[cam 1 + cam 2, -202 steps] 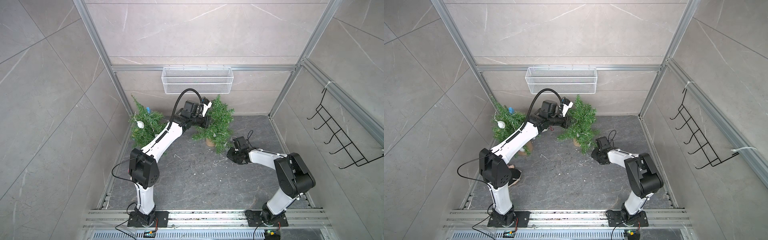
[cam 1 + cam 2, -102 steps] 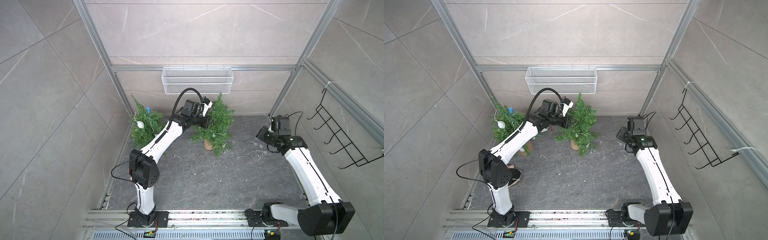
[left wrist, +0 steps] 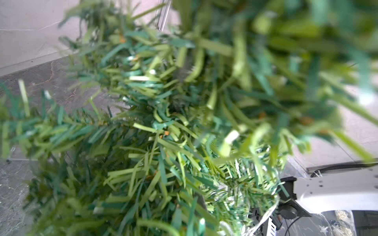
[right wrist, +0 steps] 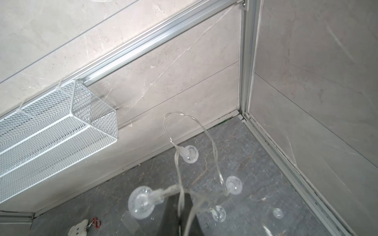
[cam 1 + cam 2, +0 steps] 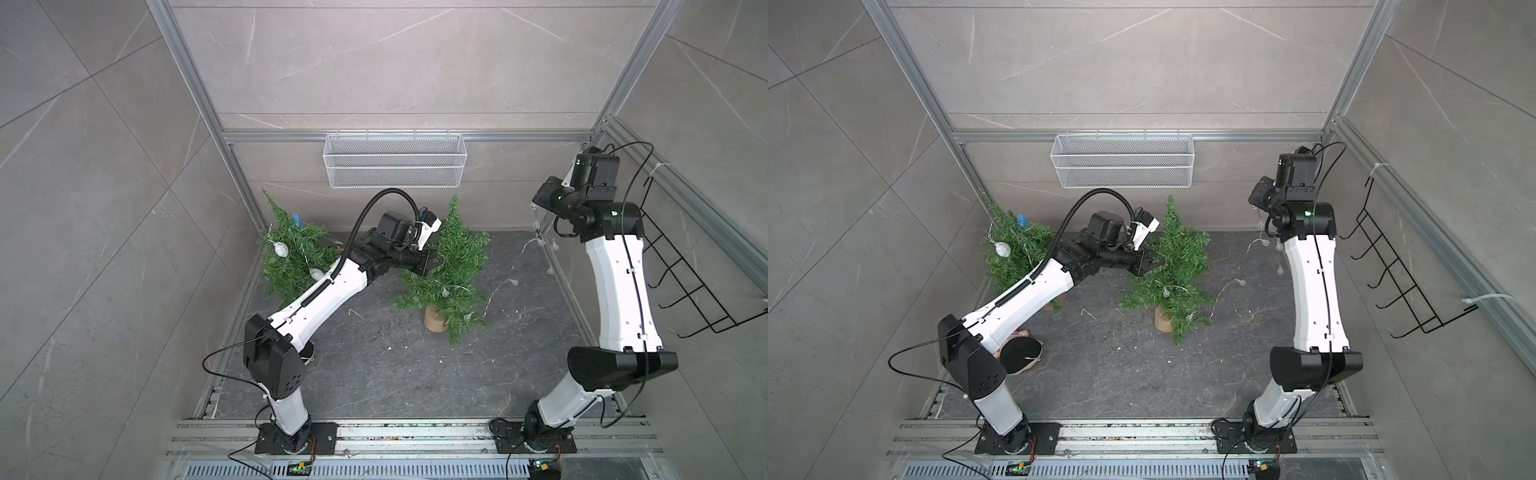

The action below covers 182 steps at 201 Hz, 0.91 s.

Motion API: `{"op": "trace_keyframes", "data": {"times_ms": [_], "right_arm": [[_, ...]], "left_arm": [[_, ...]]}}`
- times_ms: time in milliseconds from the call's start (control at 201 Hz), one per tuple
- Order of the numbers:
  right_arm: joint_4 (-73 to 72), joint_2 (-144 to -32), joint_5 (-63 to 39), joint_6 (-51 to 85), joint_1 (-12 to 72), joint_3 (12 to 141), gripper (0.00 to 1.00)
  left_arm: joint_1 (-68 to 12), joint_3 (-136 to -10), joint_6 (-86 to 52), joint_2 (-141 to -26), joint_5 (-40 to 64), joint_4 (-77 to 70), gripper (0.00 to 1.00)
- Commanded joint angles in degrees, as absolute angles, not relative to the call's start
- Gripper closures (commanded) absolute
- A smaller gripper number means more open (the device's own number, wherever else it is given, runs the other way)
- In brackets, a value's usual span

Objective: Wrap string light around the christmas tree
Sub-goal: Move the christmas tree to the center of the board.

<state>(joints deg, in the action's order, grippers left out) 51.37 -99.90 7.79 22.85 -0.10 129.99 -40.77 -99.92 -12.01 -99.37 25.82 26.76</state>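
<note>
The christmas tree [image 5: 457, 262] stands on a wooden stump base [image 5: 434, 320] at the middle back of the floor. My left gripper [image 5: 434, 264] reaches into its branches at mid height and is shut on the tree; in the left wrist view green needles [image 3: 163, 132] hide the jaws. My right gripper [image 5: 540, 203] is raised high at the back right corner, shut on the string light [image 4: 189, 154]. Its clear wire and bulbs [image 5: 515, 282] hang down and run back to the tree's lower branches [image 5: 1167, 293].
A second small tree [image 5: 291, 257] with ornaments stands at the back left. A white mesh basket [image 5: 395, 166] hangs on the back wall and a black wire hook rack [image 5: 685, 282] on the right wall. A dark rounded object [image 5: 1021, 355] lies by the left arm.
My right arm rose from low beside the tree's base to high at the back right corner, drawing the string light up and away. The left arm stayed on the tree.
</note>
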Motion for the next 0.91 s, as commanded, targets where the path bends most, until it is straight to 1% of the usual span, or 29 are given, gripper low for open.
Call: {"op": "trace_keyframes", "data": {"times_ms": [0, 75, 189, 378, 493, 547, 642, 846, 901], "right_arm": [[54.7, -102.7, 5.5, 21.4, -0.3, 134.8, 1.00], [55.2, -104.2, 4.3, 21.3, -0.3, 137.3, 1.00], [56.5, -106.9, 2.3, 21.2, -0.3, 141.9, 1.00], [56.5, -111.8, -7.3, 22.7, 0.8, 151.0, 1.00], [56.3, -114.4, -11.2, 22.9, 2.6, 154.2, 1.00], [55.6, -115.0, -12.3, 23.0, 3.4, 154.7, 1.00], [53.5, -115.6, -14.0, 23.0, 4.7, 154.4, 1.00], [48.2, -117.3, -17.2, 24.0, 8.4, 154.4, 1.00], [47.7, -118.1, -18.1, 23.7, 9.6, 154.8, 1.00]], "left_arm": [[-42.3, -98.3, -13.2, -95.0, 28.8, 19.5, 1.00], [-43.4, -93.6, -14.2, -94.4, 29.8, 15.8, 1.00], [-44.4, -90.8, -14.6, -94.4, 29.7, 12.8, 1.00], [-45.1, -89.2, -13.5, -94.7, 29.5, 12.8, 1.00], [-44.9, -89.0, -11.3, -93.1, 27.0, 16.0, 0.92], [-44.6, -88.6, -9.9, -92.3, 25.5, 17.0, 0.87], [-43.2, -88.8, -9.7, -91.9, 25.2, 18.1, 0.80], [-41.3, -89.2, -8.9, -91.9, 25.3, 19.7, 0.78], [-41.1, -89.5, -8.4, -91.7, 25.5, 20.1, 0.76]]}}
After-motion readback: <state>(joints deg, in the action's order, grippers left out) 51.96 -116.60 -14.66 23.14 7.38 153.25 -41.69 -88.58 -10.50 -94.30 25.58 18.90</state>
